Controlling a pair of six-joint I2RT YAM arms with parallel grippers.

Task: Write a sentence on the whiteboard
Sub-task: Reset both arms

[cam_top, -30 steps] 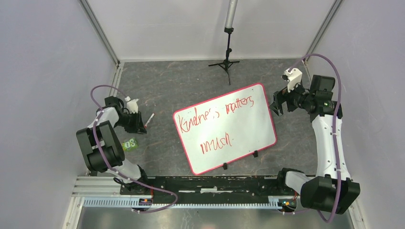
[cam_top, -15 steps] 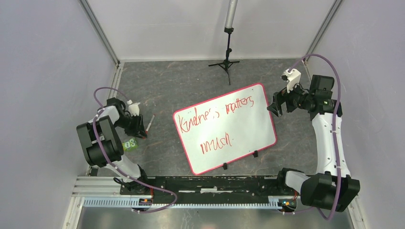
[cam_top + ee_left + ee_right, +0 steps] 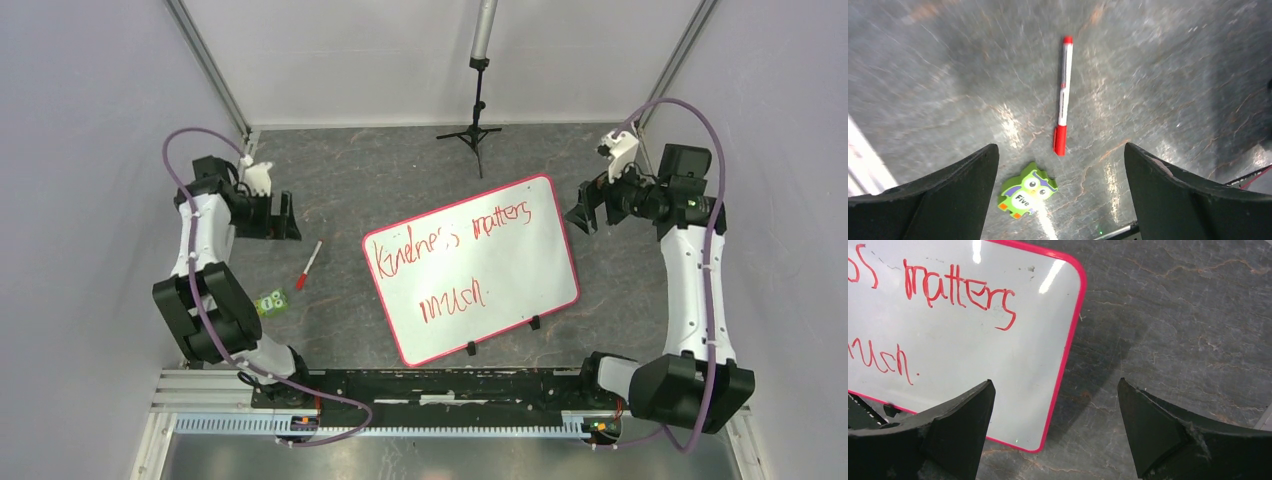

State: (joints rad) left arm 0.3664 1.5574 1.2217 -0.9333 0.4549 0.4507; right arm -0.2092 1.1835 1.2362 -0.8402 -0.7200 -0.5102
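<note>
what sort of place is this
Probably a robot lab test cell: a left arm and right arm bolted to one rail, plain white walls boxing in a dark table, and a tripod at the far edge.

Dark grey marbled tabletop (image 3: pixel 400 185): whiteboard (image 3: pixel 520 275) flat, skewed, centre-right. Red-capped marker (image 3: pixel 309 264) lying left of it, apart. Green owl tile (image 3: pixel 271 301) near marker. Black tripod (image 3: pixel 470 133) at far edge.
</note>
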